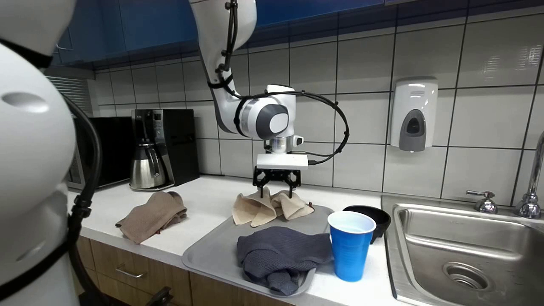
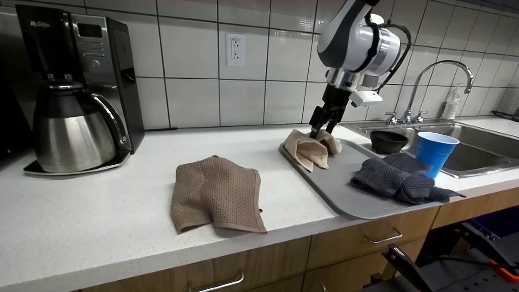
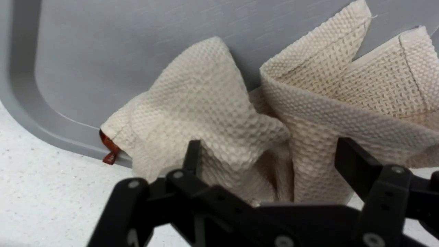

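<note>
The gripper (image 1: 276, 194) hangs wide over the beige cloth (image 1: 267, 206), its fingers (image 3: 355, 159) astride loose folds; nothing is gripped, and whether the tips touch the fabric I cannot tell. In an exterior view the cloth lies at twelve o'clock on the grey tray (image 1: 221, 246), overlapping the rim. Closing off-centre could catch one fold and let the rest slide out — and pressing too low could scrape the tips on the tray or shove it. From the cloth, a dark towel (image 1: 282, 250) lies at six o'clock, a blue cup (image 1: 351, 250) at four, the steel sink (image 1: 425, 255) near three; a brown towel (image 1: 153, 214) sits at nine on the white counter (image 1: 204, 199), a coffee maker (image 1: 178, 144) at ten before the tiled wall (image 1: 361, 114).
</note>
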Controlling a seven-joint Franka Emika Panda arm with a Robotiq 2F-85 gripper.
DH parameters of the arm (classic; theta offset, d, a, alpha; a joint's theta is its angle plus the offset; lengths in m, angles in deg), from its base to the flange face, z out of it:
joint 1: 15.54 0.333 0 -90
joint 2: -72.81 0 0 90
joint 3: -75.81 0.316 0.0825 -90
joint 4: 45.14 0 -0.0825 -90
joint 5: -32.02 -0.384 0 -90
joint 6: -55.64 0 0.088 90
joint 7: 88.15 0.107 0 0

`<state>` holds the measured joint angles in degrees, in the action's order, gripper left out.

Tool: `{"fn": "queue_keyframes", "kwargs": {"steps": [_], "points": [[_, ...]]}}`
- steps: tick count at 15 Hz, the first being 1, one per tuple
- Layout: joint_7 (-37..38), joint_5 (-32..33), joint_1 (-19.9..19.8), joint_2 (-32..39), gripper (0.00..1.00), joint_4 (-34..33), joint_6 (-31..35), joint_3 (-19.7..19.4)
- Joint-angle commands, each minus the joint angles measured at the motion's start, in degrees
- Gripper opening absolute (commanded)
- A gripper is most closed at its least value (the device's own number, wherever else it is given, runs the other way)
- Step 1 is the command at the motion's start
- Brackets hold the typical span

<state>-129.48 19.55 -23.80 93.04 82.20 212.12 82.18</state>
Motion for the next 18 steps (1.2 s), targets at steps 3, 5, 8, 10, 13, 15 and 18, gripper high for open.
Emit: {"fn": "queue_keyframes", "kwargs": {"steps": [3,5,8,10,13,15,18], "points": [[-1.50,0.12,-1.92,2.28,1.00,-2.45,-0.81,2.72],[-1.27,0.35,-1.88,2.87,1.00,-2.74,-1.04,2.98],[-0.91,0.79,-1.79,3.92,1.00,-3.18,-1.15,3.12],[-0.66,1.06,-1.73,4.59,1.00,-3.53,-1.24,3.18],[-0.36,1.41,-1.72,5.49,1.00,-4.06,-1.51,3.26],[-0.27,1.69,-1.75,5.95,0.79,-4.36,-1.65,3.23],[-0.15,1.86,-1.84,6.47,0.58,-4.90,-1.85,3.23]]}}
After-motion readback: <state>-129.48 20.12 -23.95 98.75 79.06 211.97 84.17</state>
